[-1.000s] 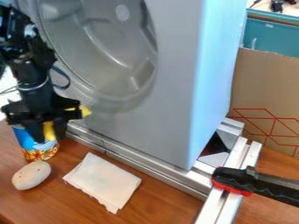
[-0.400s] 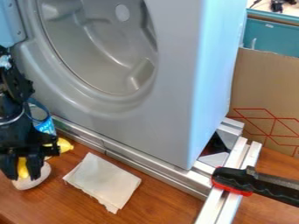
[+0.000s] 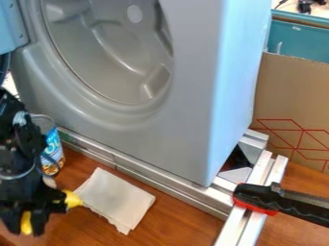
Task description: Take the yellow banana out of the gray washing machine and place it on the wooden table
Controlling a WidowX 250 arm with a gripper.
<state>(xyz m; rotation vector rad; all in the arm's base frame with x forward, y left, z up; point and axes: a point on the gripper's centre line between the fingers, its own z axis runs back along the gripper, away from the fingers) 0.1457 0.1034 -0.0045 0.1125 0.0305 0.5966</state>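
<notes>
Glossy wood-look tabletop (image 3: 186, 218), matt gray plastic-look drum unit (image 3: 183, 96), shiny metal rails (image 3: 167, 181), brown cardbd (image 3: 292, 101)

A black robot arm (image 3: 19, 137) leans down along the left edge of the camera view, its base out of frame. The wrist (image 3: 14, 166) hangs nearly upright above the black gripper (image 3: 26, 229), which sits low in the lower left corner. Its two fingers (image 3: 40, 222) point downward side by side, closed in a grip with a narrow gap between them.

From here I see a lab or workshop: metal rails (image 3: 157, 180), a clamp (image 3: 255, 198), a grey machine shell (image 3: 193, 96) on the desk (image 3: 186, 226).
</notes>
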